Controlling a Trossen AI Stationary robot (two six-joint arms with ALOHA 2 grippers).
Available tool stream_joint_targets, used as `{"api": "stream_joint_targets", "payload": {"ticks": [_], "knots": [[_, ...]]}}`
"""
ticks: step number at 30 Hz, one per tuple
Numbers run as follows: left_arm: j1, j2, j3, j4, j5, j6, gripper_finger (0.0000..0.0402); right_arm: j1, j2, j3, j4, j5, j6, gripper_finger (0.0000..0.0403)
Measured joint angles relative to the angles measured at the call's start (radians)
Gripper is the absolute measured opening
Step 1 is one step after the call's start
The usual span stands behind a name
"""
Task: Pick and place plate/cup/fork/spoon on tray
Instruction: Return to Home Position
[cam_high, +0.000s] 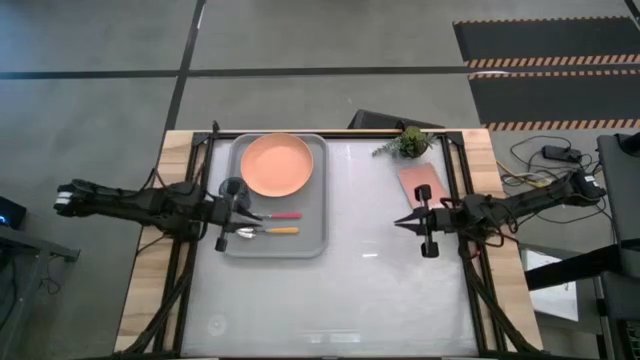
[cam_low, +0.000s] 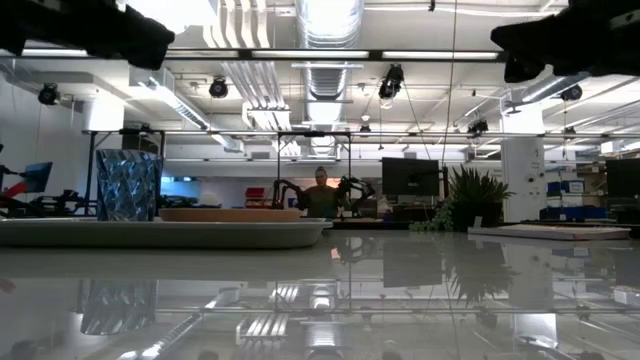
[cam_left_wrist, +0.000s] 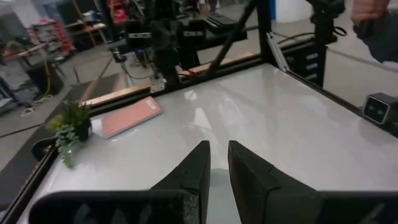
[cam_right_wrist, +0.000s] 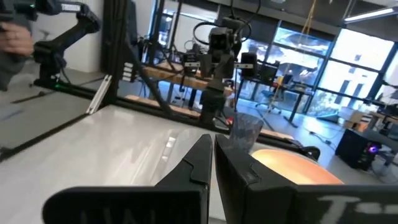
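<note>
The light-grey tray (cam_high: 312, 215) lies at the table's far left. On it are the salmon-orange plate (cam_high: 277, 165), the dark cup (cam_high: 233, 187), the fork with the pink-red handle (cam_high: 283, 215) and the spoon with the orange handle (cam_high: 281, 231). In the low view the cup (cam_low: 128, 185) stands upright beside the plate (cam_low: 230, 213) on the tray (cam_low: 160, 233). My left gripper (cam_high: 245, 221) hovers over the tray's left part near the fork's and spoon's metal ends, its fingers (cam_left_wrist: 198, 168) a narrow gap apart and empty. My right gripper (cam_high: 398, 222) is shut and empty at mid-right.
A pink rectangular slab (cam_high: 419, 183) and a small potted plant (cam_high: 410, 142) sit at the table's far right. Black frame rails (cam_high: 458, 180) run along the table's left and right sides. The white tabletop (cam_high: 350, 280) stretches between the arms and toward the near edge.
</note>
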Motion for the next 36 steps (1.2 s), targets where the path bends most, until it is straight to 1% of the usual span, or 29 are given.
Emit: {"api": "stream_joint_targets", "payload": {"ticks": [5,9,14,19,21,24,28,36], "knots": [[0.017,-0.106,-0.123,0.072,-0.002,-0.012,0.004,0.0,-0.064,-0.062,0.018,0.001,-0.033,0.0009],[0.018,-0.208,-0.199,0.134,-0.031,-0.036,0.004,-0.001,-0.123,-0.113,0.053,0.011,-0.086,0.0009],[0.018,-0.33,-0.289,0.217,-0.038,-0.037,0.004,-0.003,-0.174,-0.113,0.01,0.028,-0.1,0.0009],[0.018,-0.437,-0.385,0.245,-0.039,-0.039,0.004,-0.003,-0.216,-0.113,0.013,0.028,-0.14,0.0009],[0.018,-0.469,-0.387,0.228,-0.041,-0.057,0.004,-0.003,-0.239,-0.113,0.013,0.028,-0.142,0.0009],[0.018,-0.492,-0.388,0.221,-0.045,-0.097,0.004,-0.003,-0.277,-0.113,0.011,0.028,-0.141,0.0009],[0.018,-0.502,-0.388,0.229,-0.057,-0.089,0.004,-0.003,-0.325,-0.114,-0.016,0.028,-0.162,0.0009],[0.018,-0.46,-0.389,0.226,-0.056,-0.089,0.004,-0.003,-0.451,-0.114,-0.157,0.026,-0.176,0.0009]]}}
